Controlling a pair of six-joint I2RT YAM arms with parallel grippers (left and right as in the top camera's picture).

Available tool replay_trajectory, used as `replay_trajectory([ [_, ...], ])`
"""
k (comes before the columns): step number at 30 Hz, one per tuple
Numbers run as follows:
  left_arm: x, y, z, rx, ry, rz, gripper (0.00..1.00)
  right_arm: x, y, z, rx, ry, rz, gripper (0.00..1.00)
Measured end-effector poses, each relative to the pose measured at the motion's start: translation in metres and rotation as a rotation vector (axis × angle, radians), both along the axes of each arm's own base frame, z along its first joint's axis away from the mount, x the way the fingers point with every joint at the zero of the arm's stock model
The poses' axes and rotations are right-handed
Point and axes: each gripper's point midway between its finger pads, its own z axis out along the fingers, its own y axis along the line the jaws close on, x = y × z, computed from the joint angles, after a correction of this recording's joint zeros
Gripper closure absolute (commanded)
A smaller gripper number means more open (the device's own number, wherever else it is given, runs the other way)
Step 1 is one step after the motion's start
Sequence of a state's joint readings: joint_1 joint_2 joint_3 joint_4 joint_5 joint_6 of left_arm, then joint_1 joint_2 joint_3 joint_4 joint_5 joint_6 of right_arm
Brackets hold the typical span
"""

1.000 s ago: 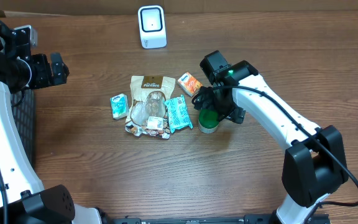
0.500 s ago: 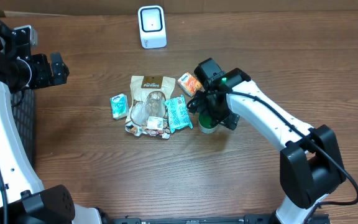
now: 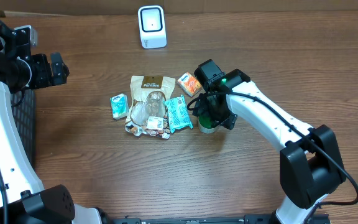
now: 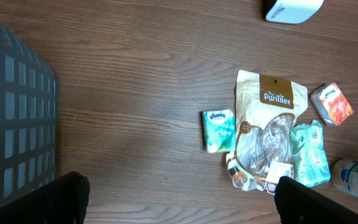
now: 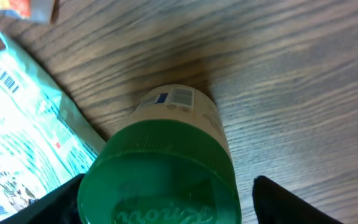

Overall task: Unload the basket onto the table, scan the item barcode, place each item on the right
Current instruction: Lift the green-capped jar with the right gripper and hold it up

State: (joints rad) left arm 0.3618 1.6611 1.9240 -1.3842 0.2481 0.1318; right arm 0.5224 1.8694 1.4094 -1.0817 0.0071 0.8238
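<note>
A small bottle [image 3: 207,127] with a green cap [image 5: 160,171] stands on the wooden table [image 3: 166,180]. It is directly beneath the right hand [image 3: 211,112], at the right edge of a cluster of packets. A teal packet [image 3: 178,112] lies just beside it; whether they touch cannot be told.

The bottle is upright, so its long axis is vertical. Its cap faces up toward the wrist camera, above a white body with a blue-and-white label.

The right hand's 2 fingers [image 5: 58,202] straddle the cap, 1 on each side. The hand is partly open. Bare table shows between the cap and the finger on the picture's right, so it grips nothing.

The left hand [image 4: 179,208] hangs well apart at the table's left side, spread wide and empty. A white scanner [image 3: 151,26] stands at the table's far edge.
</note>
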Motion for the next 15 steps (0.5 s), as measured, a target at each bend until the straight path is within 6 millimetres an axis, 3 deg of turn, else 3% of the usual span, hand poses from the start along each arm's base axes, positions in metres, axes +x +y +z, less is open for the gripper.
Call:
replay_trajectory([
  [5,0.0000,0.0000,0.0000,0.000,0.000,0.000,0.01,0.0001,0.0002,0.0000,-0.001,-0.002,0.024,0.27],
  [15,0.0000,0.0001,0.0000,0.000,0.000,0.000,0.01,0.0012,0.0006,0.0001,-0.005,-0.011,0.106,0.44],
])
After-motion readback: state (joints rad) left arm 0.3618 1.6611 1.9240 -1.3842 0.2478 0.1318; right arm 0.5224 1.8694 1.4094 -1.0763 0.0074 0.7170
